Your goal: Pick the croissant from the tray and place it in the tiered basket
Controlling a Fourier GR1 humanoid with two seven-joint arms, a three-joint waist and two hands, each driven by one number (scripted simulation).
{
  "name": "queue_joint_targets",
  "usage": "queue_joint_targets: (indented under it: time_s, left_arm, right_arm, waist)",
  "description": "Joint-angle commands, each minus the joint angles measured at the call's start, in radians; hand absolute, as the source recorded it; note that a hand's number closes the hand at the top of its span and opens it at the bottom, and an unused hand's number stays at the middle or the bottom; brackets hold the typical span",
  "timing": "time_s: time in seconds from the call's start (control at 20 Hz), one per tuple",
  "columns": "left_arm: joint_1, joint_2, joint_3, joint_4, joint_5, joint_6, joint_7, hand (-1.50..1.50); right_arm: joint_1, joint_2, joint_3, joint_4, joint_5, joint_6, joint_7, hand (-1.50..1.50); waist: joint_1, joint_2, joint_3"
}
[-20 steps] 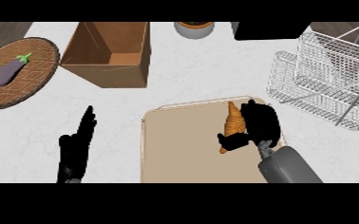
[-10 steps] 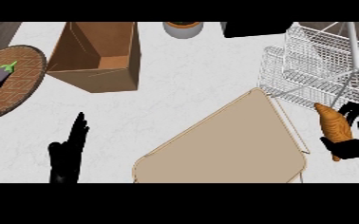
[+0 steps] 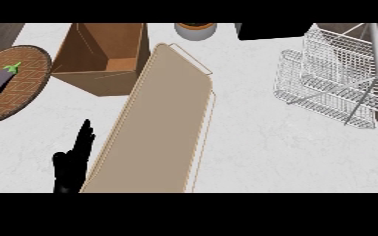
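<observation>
One hand shows in the head view: the left hand, fingers straight, holding nothing, beside the tray. Since a moment ago, right hand and croissant have left view; the tiered basket looks empty, so placement is unconfirmed.

Our left hand rests at about seven o'clock, near the lower edge, fingers straight and pointing toward twelve. Our right hand is out of sight.

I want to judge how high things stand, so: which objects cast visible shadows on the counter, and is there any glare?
Head view: no glare on the counter; lighting flat and even. The tiered basket casts only a faint grey patch beneath its wires; the cardboard box shows shaded inner walls; tray and left hand cast almost none.
</observation>
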Motion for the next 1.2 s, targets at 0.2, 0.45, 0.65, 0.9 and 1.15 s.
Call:
queue_joint_targets:
  time_s: [0.2, 0.45, 0.65, 0.9, 1.15]
  left_arm:
    - [-0.087, 0.016, -0.005, 0.014, -0.014, -0.030, 0.040, 0.00]
    - [-0.062, -0.007, -0.003, 0.094, -0.020, -0.045, -0.056, 0.00]
    - [-0.120, -0.003, 0.013, 0.098, -0.013, -0.060, -0.033, 0.00]
    - [-0.087, -0.018, -0.018, 0.013, -0.036, -0.042, 0.038, 0.00]
    - [-0.106, -0.032, -0.033, 0.007, -0.045, -0.043, 0.068, 0.00]
  right_arm:
    - [0.129, -0.110, -0.379, -0.089, -0.169, 0.201, 0.019, 1.50]
    - [0.021, -0.114, -0.362, -0.126, -0.171, 0.208, 0.176, 1.50]
    - [-0.091, -0.164, -0.273, -0.074, -0.155, 0.188, 0.252, 1.50]
    - [-0.219, -0.188, -0.109, 0.076, -0.064, 0.114, 0.212, 1.50]
    - [-0.406, -0.185, 0.075, 0.177, -0.040, 0.068, 0.249, 1.50]
  waist:
    - [0.061, 0.013, 0.001]
    - [0.083, 0.017, 0.001]
    - [0.090, 0.018, 0.001]
    - [0.100, 0.020, 0.002]
    - [0.112, 0.023, 0.002]
